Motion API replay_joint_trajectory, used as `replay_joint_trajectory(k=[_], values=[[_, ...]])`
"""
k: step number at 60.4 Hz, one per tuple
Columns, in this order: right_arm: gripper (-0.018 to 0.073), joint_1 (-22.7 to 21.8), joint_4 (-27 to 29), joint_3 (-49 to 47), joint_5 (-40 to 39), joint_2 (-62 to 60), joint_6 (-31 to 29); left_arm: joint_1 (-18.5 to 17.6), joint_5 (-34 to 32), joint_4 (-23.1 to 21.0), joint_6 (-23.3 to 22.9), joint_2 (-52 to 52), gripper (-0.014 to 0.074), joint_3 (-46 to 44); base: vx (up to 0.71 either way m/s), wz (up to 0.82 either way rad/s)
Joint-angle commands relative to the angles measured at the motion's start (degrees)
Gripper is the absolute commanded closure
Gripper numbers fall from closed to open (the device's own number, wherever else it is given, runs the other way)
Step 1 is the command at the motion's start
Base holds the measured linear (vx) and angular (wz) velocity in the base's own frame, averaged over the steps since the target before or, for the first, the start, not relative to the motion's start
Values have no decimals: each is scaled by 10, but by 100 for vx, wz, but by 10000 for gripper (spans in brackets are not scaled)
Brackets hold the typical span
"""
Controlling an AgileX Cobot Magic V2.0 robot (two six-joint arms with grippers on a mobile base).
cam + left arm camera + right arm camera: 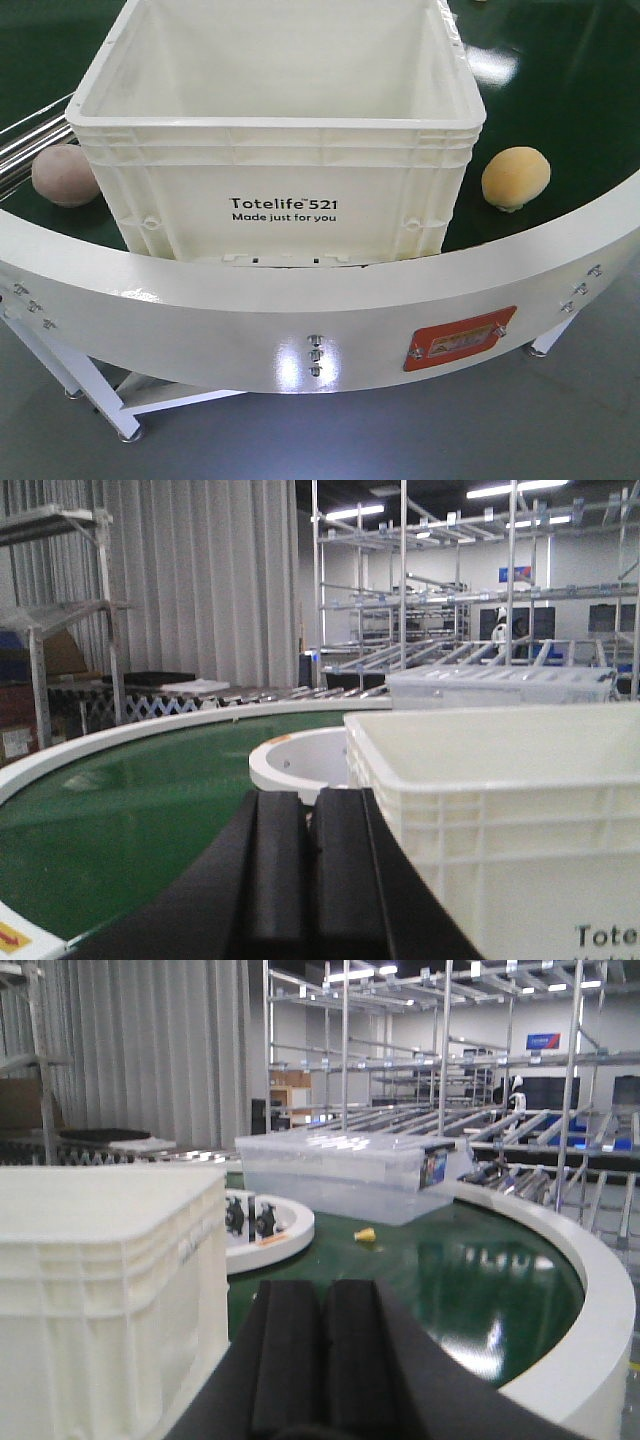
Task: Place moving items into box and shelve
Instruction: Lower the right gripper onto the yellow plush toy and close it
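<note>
1. Here is the curved green counter point(565, 95) with its white outer rim, and an orange label point(460, 338) on the rim at the lower right in the front view.
2. The cream-white box point(280, 170) sits upright in the middle of the counter, open at the top, with its "Totelife 521" print facing the front camera.
3. In the right wrist view, a clear lidded bin point(350, 1175) rests on the belt at 12 o'clock, well beyond the box.
4. The left claw point(308, 815) is pressed closed, pad against pad, with nothing between. The box wall is just beside it at 3 o'clock.
5. The right claw point(322, 1310) is closed the same way and holds nothing. The box is at its 9 o'clock.
6. The yellow-orange plush point(515, 178) lies on the belt at the box's 3 o'clock, near it but apart.
7. The pinkish-brown plush point(63, 175) lies at the box's 9 o'clock, right beside the wall and outside it.
8. A tiny yellow object point(365, 1233) lies on the belt in front of the clear bin, too small to identify.
</note>
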Motion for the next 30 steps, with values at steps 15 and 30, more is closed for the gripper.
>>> replay_joint_trajectory(k=[15, 30], values=[[568, -3, 2, -211, 138, 162, 1, 2, 193, -1, -5, 171, 603, -234, 0, 0], [568, -3, 3, -227, 274, 281, 1, 2, 311, -1, -4, 245, 603, -236, 0, 0]])
